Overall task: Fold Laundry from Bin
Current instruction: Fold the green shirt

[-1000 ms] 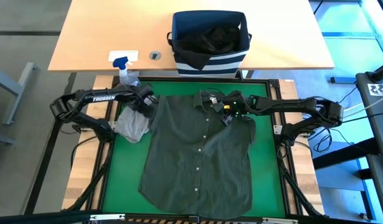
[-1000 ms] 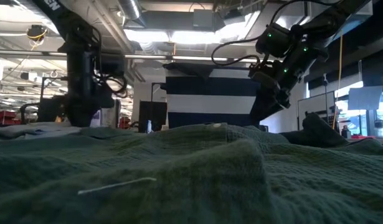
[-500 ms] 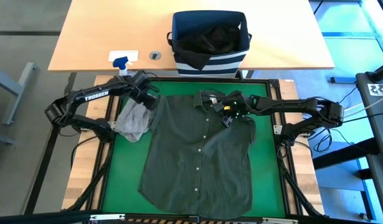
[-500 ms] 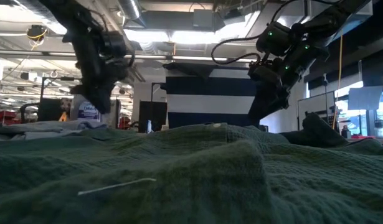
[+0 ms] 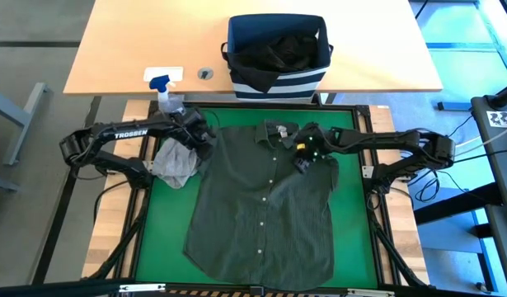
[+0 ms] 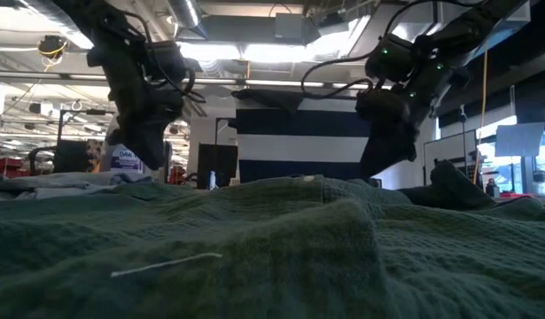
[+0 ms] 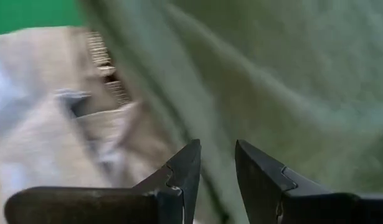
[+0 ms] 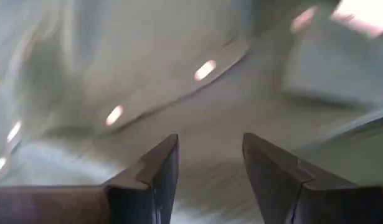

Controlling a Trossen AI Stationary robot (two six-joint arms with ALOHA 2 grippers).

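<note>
A dark olive green shirt [image 5: 265, 214] lies spread flat, front up, on the green mat [image 5: 352, 239]. A light grey garment [image 5: 175, 163] lies crumpled beside the shirt's left shoulder. The striped navy bin [image 5: 278, 82] stands on the wooden table beyond the mat, with a black garment [image 5: 278, 49] inside. My left gripper [image 5: 208, 140] hovers open over the line where the shirt's edge [image 7: 179, 81] meets the grey garment [image 7: 48, 112], fingers slanting down. My right gripper [image 5: 302, 163] hovers open over the shirt's upper right chest, beside the button placket [image 8: 179, 87]. Neither has cloth between its fingers.
A clear spray bottle with a blue nozzle [image 5: 164, 91] stands at the mat's far left corner, close to my left arm. A black frame [image 5: 72, 190] borders the mat. The bin [image 6: 299, 133] stands straight behind the shirt's collar.
My left gripper has risen off the grey garment, turned and tipped, and gone toward the table's right, over the shirt's left shoulder. My right gripper has tipped a little steeper over the shirt, staying in place. The garments have kept still.
</note>
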